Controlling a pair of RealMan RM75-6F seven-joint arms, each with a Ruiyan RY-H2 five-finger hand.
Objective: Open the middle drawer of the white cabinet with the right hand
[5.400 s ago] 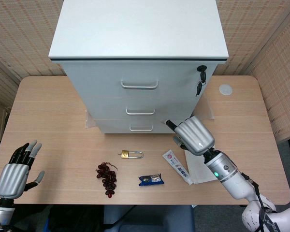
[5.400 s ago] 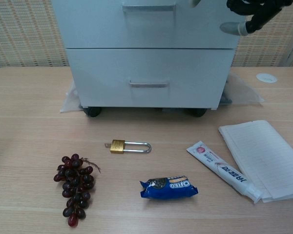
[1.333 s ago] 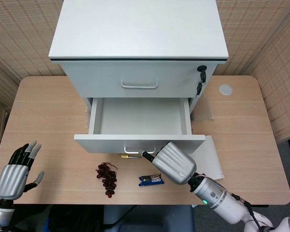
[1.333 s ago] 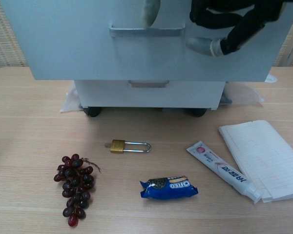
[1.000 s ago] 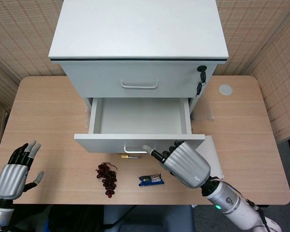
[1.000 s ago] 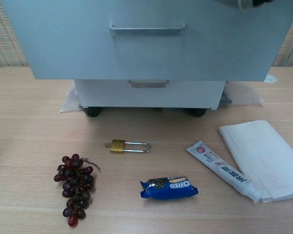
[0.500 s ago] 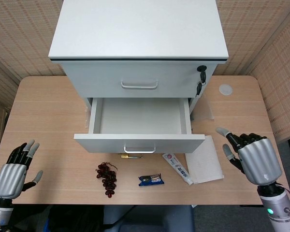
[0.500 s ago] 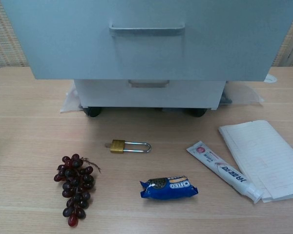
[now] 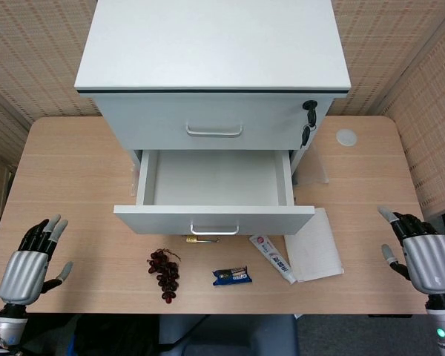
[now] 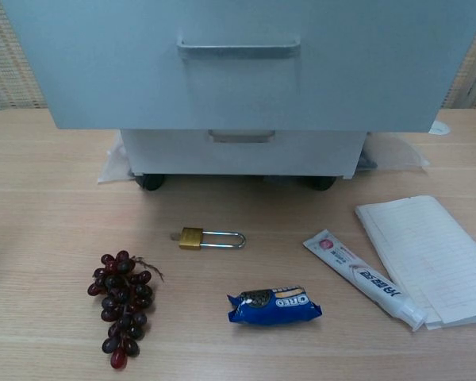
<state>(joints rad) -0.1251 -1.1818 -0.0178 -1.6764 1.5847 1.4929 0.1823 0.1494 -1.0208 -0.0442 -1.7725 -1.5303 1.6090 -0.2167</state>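
Observation:
The white cabinet (image 9: 213, 52) stands at the back of the table. Its middle drawer (image 9: 213, 215) is pulled out and nothing lies inside; the drawer front with its handle (image 10: 238, 49) fills the top of the chest view. My right hand (image 9: 424, 256) hovers near the table's right front corner, fingers spread, holding nothing, well away from the drawer. My left hand (image 9: 27, 265) is at the front left corner, also with fingers apart and holding nothing. Neither hand shows in the chest view.
In front of the cabinet lie a brass padlock (image 10: 210, 238), dark grapes (image 10: 120, 305), a blue Oreo pack (image 10: 274, 305), a toothpaste tube (image 10: 363, 278) and a white paper pad (image 10: 428, 255). Keys (image 9: 308, 122) hang from the top drawer's lock. A white disc (image 9: 346, 137) lies at back right.
The middle drawer went from closed to pulled out. My right hand then let go of its handle and drew back to the right front corner, moving further right in the last half second.

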